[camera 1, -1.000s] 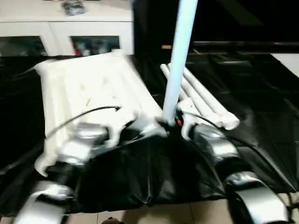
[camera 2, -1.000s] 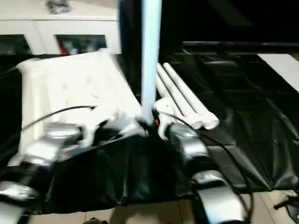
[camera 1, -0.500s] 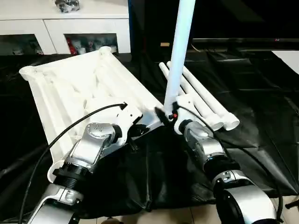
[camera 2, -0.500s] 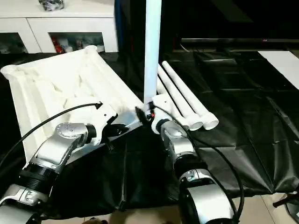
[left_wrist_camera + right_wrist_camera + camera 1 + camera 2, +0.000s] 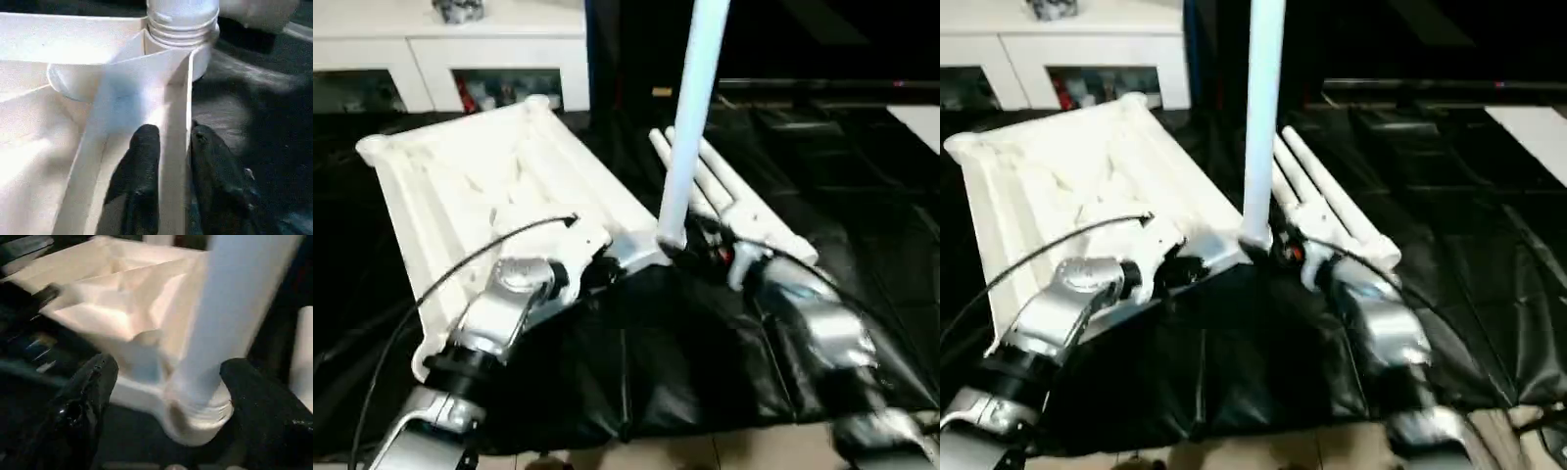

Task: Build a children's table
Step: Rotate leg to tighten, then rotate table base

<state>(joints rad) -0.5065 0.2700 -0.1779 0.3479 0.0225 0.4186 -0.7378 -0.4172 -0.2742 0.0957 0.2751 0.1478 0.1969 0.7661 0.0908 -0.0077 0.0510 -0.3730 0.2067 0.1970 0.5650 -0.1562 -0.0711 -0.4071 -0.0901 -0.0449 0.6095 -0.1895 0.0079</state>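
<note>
Tabletop (image 5: 499, 186) lies ribs-up at frame left, one leg (image 5: 690, 117) upright in its near corner socket; left gripper (image 5: 168, 161) narrowly straddles a rib, right gripper (image 5: 161, 396) wide; keep steadying.

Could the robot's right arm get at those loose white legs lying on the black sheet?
Probably yes. The right gripper stands open beside the upright leg, and the loose legs lie just past it on the black sheet, with nothing between.
</note>
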